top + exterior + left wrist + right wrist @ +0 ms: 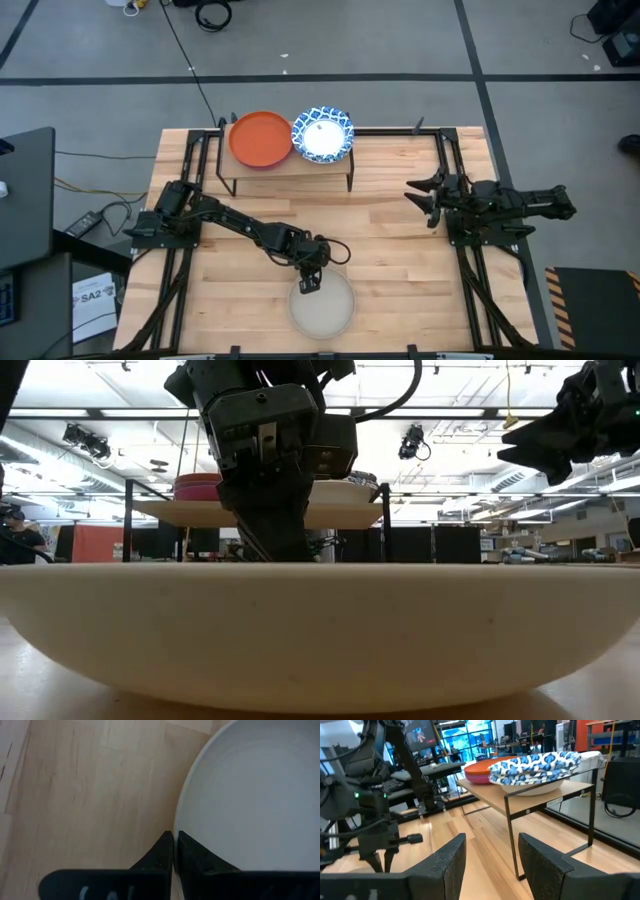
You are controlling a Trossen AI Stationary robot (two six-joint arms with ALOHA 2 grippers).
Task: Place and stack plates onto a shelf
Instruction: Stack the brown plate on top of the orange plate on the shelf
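Beige plate (323,309) sits flat on the table (400,260), near front edge, roughly centre, rim up; round, so no long axis. Left gripper (309,286) is at its back rim, fingers (165,852) pinched shut on the rim, one inside, one outside. Shelf (290,165) stands at back of table, long side running left-right. On it: orange plate (261,138) on a pink one (477,779) at left, blue-patterned plates (322,134) stacked at right, touching. Right gripper (425,200) hovers at right side of table, jaws apart, empty, pointing left.
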